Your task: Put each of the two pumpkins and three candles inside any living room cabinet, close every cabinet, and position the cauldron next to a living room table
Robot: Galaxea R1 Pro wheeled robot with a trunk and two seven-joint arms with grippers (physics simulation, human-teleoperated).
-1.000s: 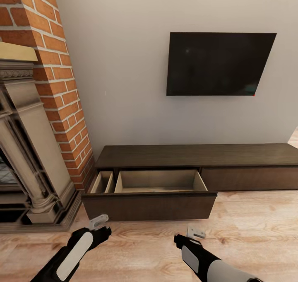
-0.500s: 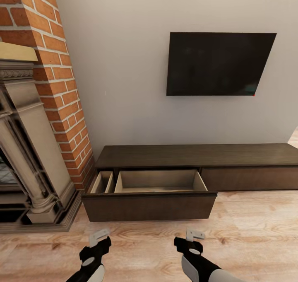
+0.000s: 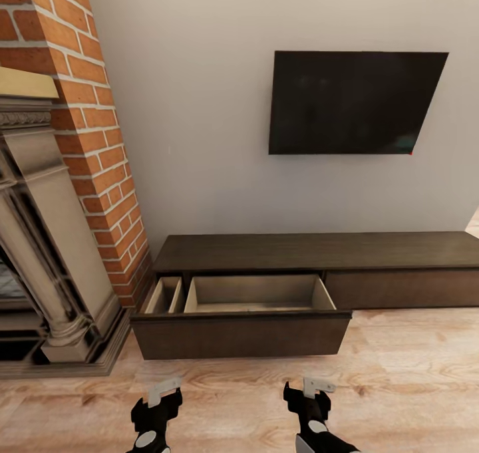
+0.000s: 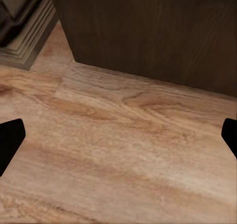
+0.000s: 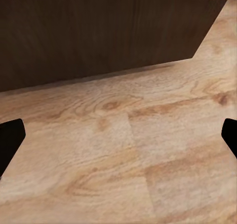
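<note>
The cabinet (image 3: pixel 319 250) is a long, low, dark brown unit against the wall. Its left drawer (image 3: pixel 239 336) is pulled out over the floor. The pale wood interior (image 3: pixel 256 293) of the drawer has two compartments, and both look empty. My left gripper (image 3: pixel 163 400) and right gripper (image 3: pixel 309 396) hang low over the floor in front of the drawer front, apart from it. Both are open and hold nothing. In the wrist views the dark fingertips (image 4: pixel 10 140) (image 5: pixel 10 140) sit far apart, with the drawer front (image 4: pixel 148 31) (image 5: pixel 98 26) just beyond. The pumpkins, candles, cauldron and table are out of view.
A brick chimney (image 3: pixel 86 127) and a stone fireplace surround (image 3: pixel 40 253) stand at the left, and its base step (image 3: pixel 60 363) reaches the drawer's left corner. A dark TV (image 3: pixel 352 100) hangs on the wall above the cabinet. Wooden floor (image 3: pixel 412 386) stretches to the right.
Both arms have drawn back toward the bottom of the head view, the left one most. The cabinet and its open drawer stay as they were.
</note>
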